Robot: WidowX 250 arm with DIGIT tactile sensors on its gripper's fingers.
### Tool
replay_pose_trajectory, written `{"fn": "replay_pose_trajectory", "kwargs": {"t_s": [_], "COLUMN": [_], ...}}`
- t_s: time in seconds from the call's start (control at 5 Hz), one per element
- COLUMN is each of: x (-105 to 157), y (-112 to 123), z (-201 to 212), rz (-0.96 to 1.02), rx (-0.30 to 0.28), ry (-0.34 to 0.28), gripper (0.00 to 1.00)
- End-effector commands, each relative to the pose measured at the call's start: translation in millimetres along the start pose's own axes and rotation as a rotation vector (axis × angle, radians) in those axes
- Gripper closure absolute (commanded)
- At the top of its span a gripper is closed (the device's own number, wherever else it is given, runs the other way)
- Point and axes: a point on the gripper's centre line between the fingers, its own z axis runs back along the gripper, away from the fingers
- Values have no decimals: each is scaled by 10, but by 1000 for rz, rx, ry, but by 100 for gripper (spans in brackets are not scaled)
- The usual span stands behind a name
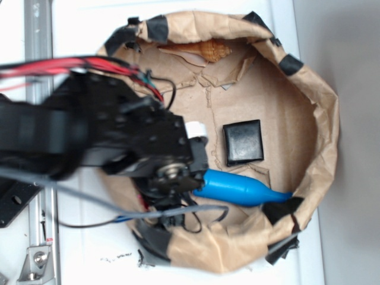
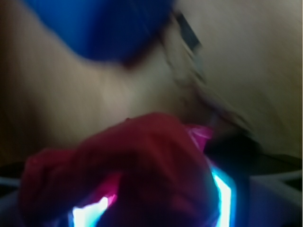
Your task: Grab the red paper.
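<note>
The red paper (image 2: 142, 156) fills the lower middle of the blurred wrist view as a wrinkled red wad. It bulges up between the two glowing fingers (image 2: 225, 194) of my gripper (image 2: 156, 203), which presses on it from both sides. In the exterior view the black arm (image 1: 119, 136) reaches over the left side of the bowl and hides both the wad and the jaws.
A bowl lined with brown paper (image 1: 314, 130) and black tape holds a blue bottle (image 1: 240, 189) lying on its side next to the arm. A black square block (image 1: 243, 141) lies further right. The bottle (image 2: 104, 28) shows blurred, just beyond the wad.
</note>
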Motion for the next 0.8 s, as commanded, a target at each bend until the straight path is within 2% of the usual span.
{"fn": "replay_pose_trajectory", "kwargs": {"t_s": [0.0, 0.2, 0.4, 0.6], "x": [542, 618, 581, 571], "y": [259, 142, 140, 157], "z": [1143, 1308, 1265, 1176], "rz": [-58, -181, -271, -317], "rx": [57, 219, 291, 252], "ry": [-263, -361, -387, -372], "gripper": [100, 100, 100, 100]}}
